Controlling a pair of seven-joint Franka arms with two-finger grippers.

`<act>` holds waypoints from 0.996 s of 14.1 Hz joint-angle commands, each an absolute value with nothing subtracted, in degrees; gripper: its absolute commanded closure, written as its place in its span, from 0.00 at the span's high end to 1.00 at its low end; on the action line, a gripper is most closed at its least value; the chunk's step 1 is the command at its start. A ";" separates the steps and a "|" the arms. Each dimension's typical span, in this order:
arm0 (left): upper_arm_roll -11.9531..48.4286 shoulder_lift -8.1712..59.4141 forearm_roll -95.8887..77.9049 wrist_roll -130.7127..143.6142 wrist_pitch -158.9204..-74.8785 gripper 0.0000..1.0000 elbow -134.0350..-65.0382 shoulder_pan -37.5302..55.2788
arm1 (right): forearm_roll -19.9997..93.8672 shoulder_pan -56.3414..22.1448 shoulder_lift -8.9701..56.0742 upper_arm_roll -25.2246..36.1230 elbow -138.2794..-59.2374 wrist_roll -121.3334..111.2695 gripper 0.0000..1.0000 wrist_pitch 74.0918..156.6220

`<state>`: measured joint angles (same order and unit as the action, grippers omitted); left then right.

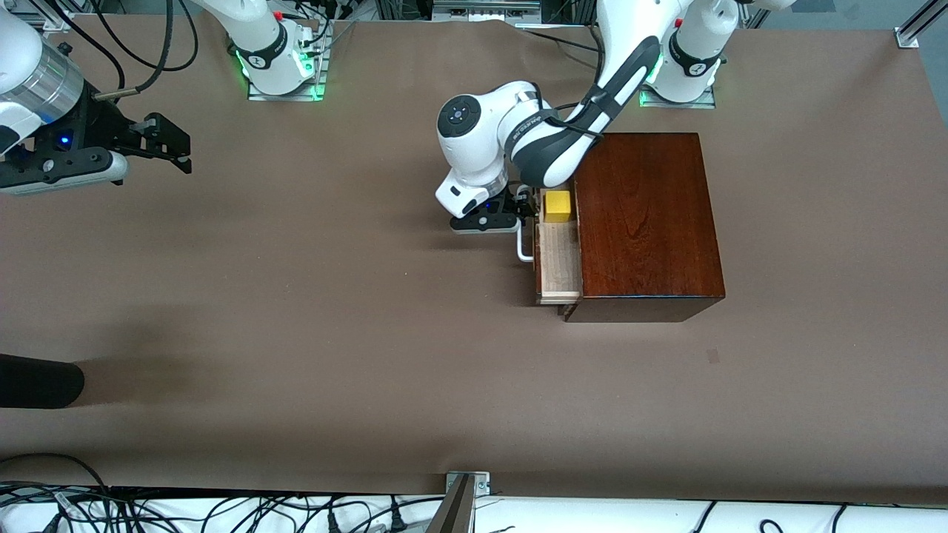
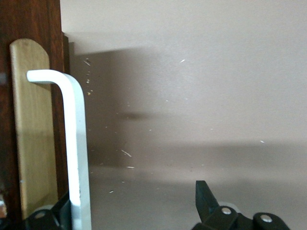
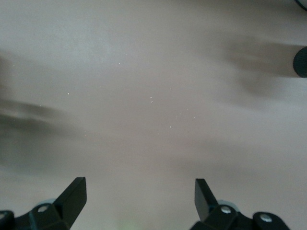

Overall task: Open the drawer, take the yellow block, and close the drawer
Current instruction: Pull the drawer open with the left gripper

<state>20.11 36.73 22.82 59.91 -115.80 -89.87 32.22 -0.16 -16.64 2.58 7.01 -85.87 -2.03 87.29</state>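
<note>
The dark wooden box stands near the left arm's base. Its drawer is pulled partly out toward the right arm's end of the table, showing a pale interior. The yellow block sits in the drawer at the end farther from the front camera. My left gripper is low in front of the drawer, open, with the white handle between its fingers, close beside one finger. My right gripper waits open in the air over bare table, empty.
A black rounded object lies at the table's edge at the right arm's end, nearer the front camera. A metal bracket and cables run along the table's front edge.
</note>
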 commanded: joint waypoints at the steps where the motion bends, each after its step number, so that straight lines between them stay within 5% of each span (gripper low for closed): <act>1: 20.65 42.01 20.57 59.50 -121.29 1.00 -83.59 33.66 | 0.26 -16.52 2.20 6.86 -85.25 -1.58 1.00 86.48; 14: 20.57 34.73 19.78 51.60 -108.56 1.00 -80.86 32.78 | 0.00 -16.44 2.29 7.03 -85.25 -2.02 1.00 86.84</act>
